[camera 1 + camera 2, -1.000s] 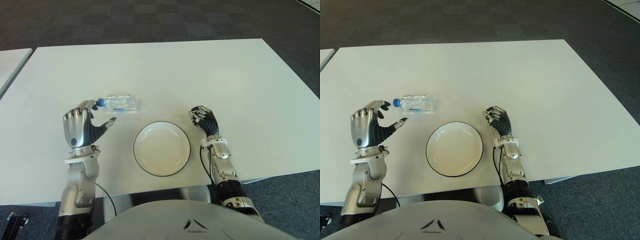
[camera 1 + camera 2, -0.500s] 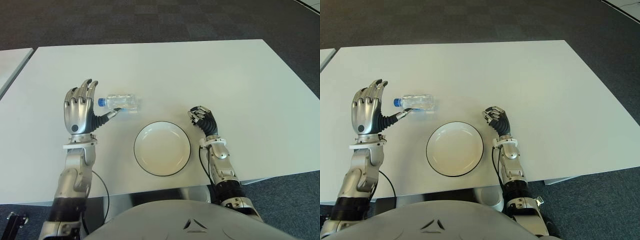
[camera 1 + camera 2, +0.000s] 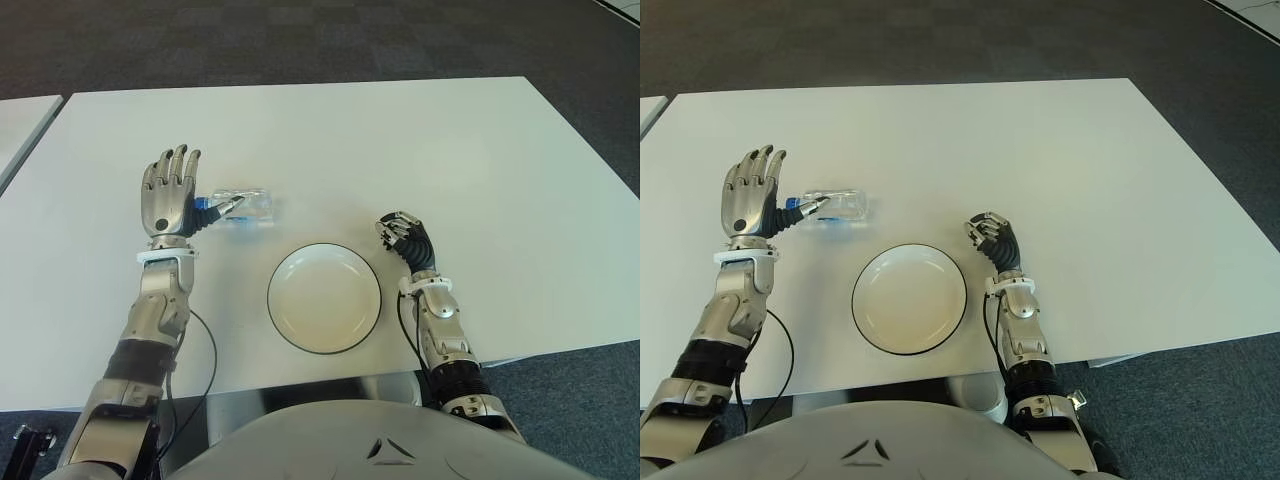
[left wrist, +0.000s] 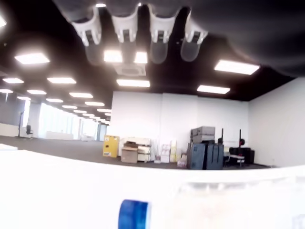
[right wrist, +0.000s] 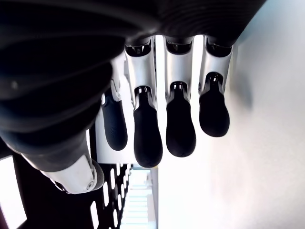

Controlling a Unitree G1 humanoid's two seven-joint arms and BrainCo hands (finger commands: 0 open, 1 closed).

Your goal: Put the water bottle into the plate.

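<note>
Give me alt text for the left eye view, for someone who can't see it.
The robot's left hand, fingers spread, reaches a water bottle lying on its side on a white table. An empty white plate sits in front, and the right hand shows curled beside it.

white table (image 3: 400,140), water bottle (image 3: 245,205), plate (image 3: 324,297)

No readable text, brand, number or sign appeared in any view. The water bottle (image 3: 243,206) lying on the white table (image 3: 400,150) carried a label, but its print was too small to make out, and the plate (image 3: 324,297) was plain.
</note>
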